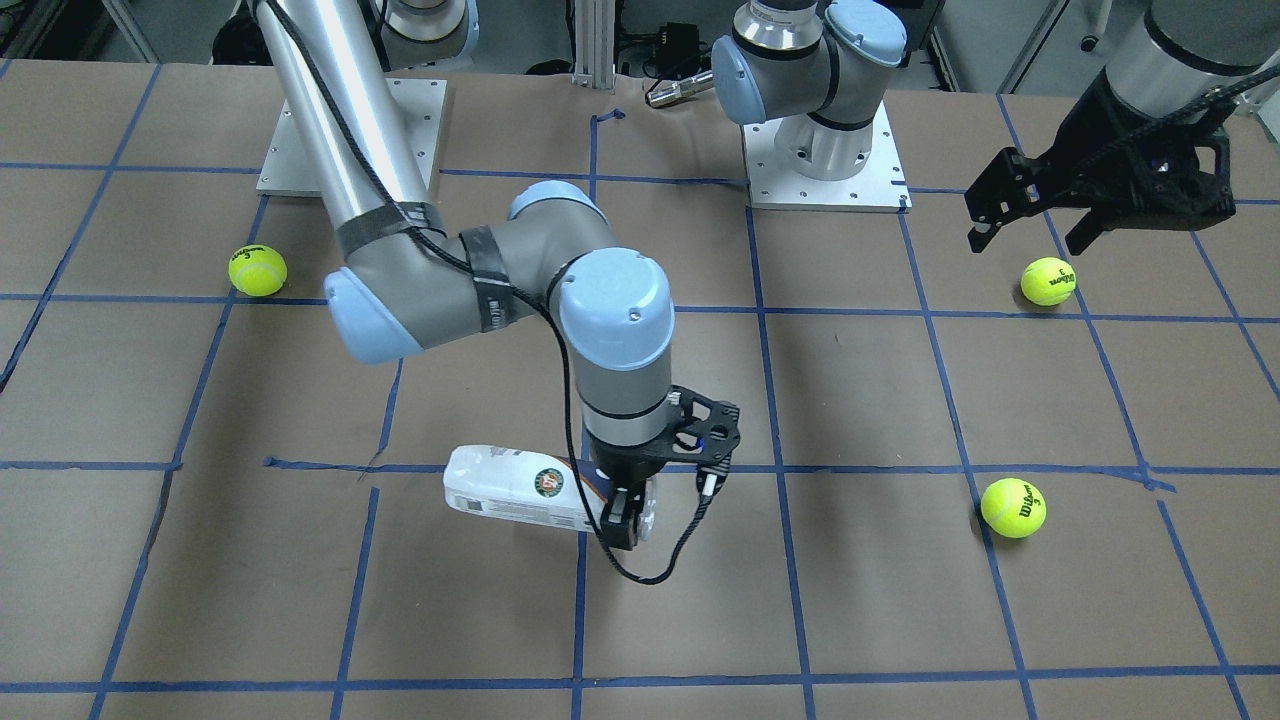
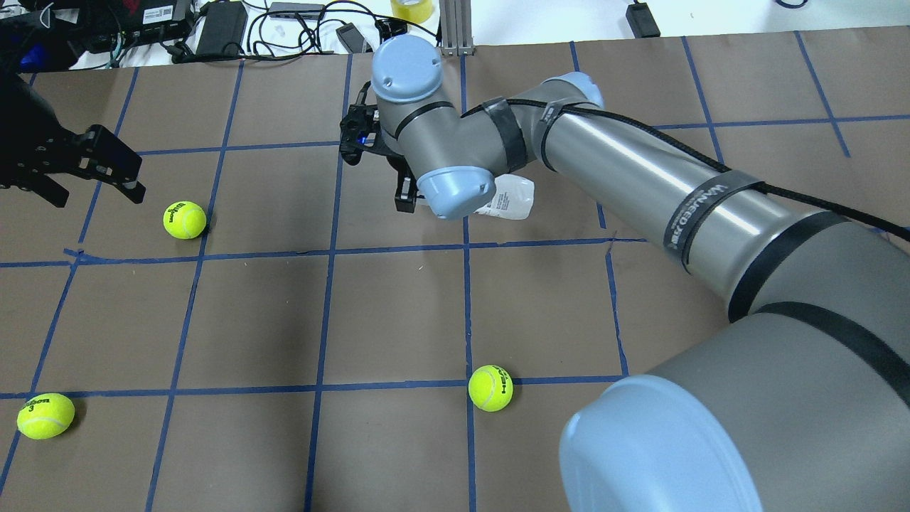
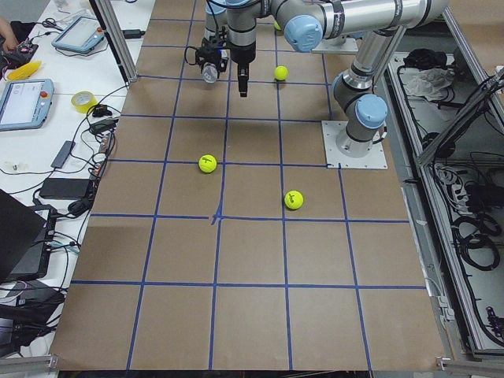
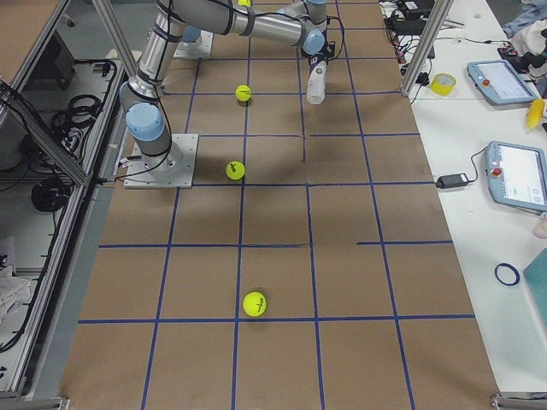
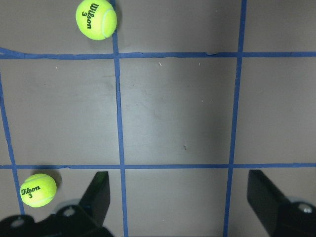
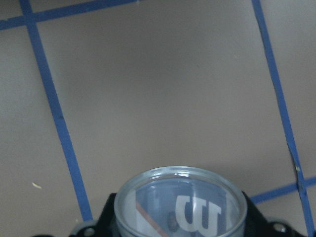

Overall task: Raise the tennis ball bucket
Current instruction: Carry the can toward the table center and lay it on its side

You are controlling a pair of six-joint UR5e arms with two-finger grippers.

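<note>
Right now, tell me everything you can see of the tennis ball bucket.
The tennis ball bucket is a slim clear plastic can with a white-and-navy label and a round emblem. It lies roughly level, the right gripper shut on one end. The right wrist view looks into its clear round end, where a white W shows through; no balls show inside. It is off the table.
</note>
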